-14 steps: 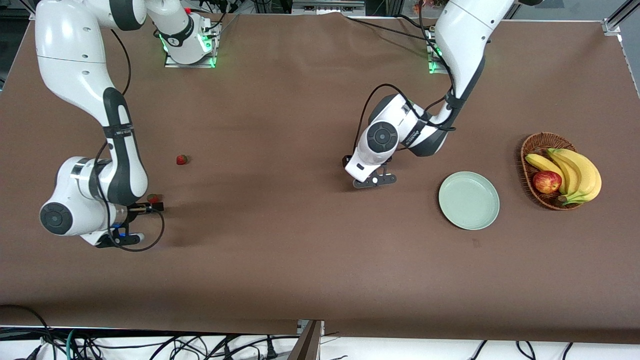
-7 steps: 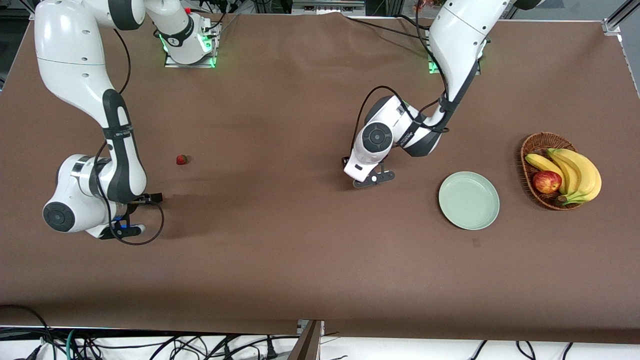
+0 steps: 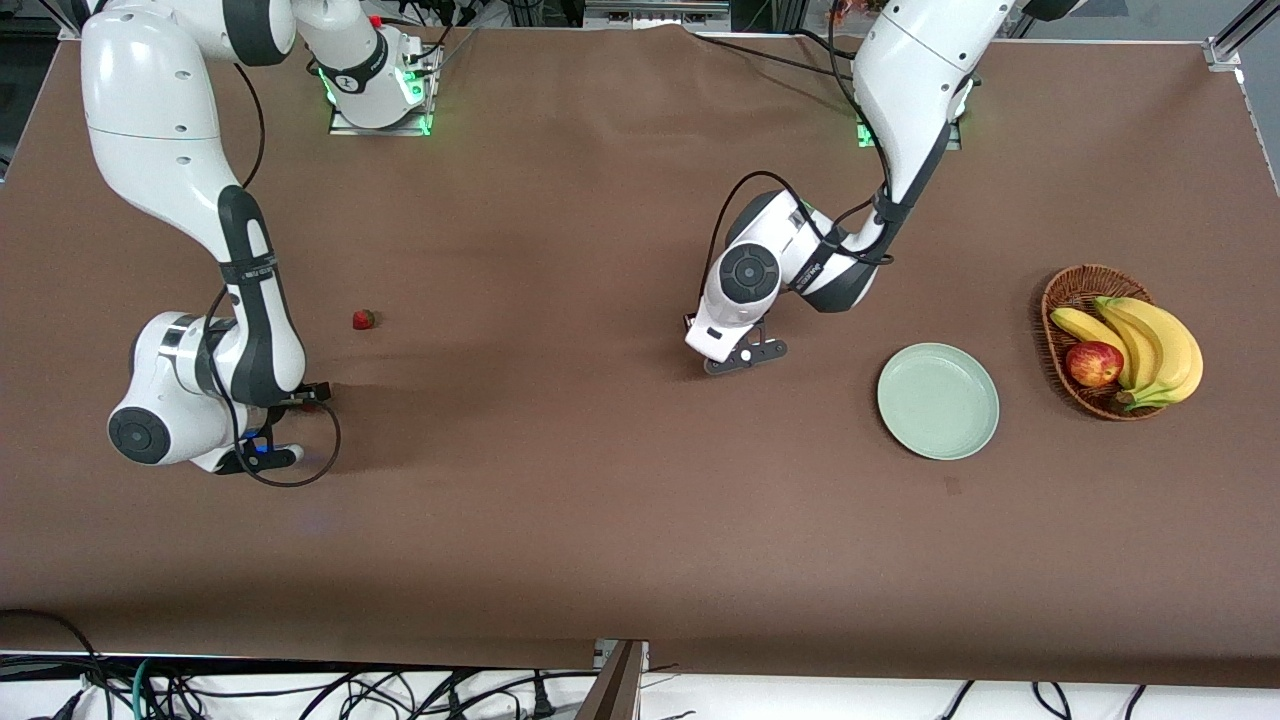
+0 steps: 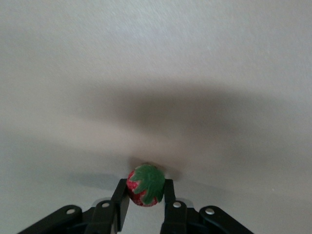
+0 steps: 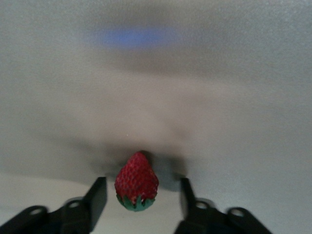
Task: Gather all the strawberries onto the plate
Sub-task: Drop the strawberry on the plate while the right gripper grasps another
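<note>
My left gripper (image 4: 145,184) is shut on a strawberry (image 4: 145,186), red with a green cap, low over the table's middle. In the front view the hand (image 3: 695,326) hides that berry. My right gripper (image 5: 142,181) is open, and its fingers stand on either side of a second strawberry (image 5: 137,181) that lies on the table without touching it. That gripper (image 3: 302,398) is at the right arm's end. A third strawberry (image 3: 363,319) lies loose on the table, farther from the front camera than the right gripper. The pale mint-green plate (image 3: 938,401) is bare and lies toward the left arm's end.
A brown wicker basket (image 3: 1075,285) with bananas (image 3: 1150,340) and a red apple (image 3: 1093,363) stands beside the plate, at the left arm's end. Cables hang along the table's front edge.
The right hand has shifted over the strawberry on the table, which is now almost covered in the front view. The left hand has come down slightly.
</note>
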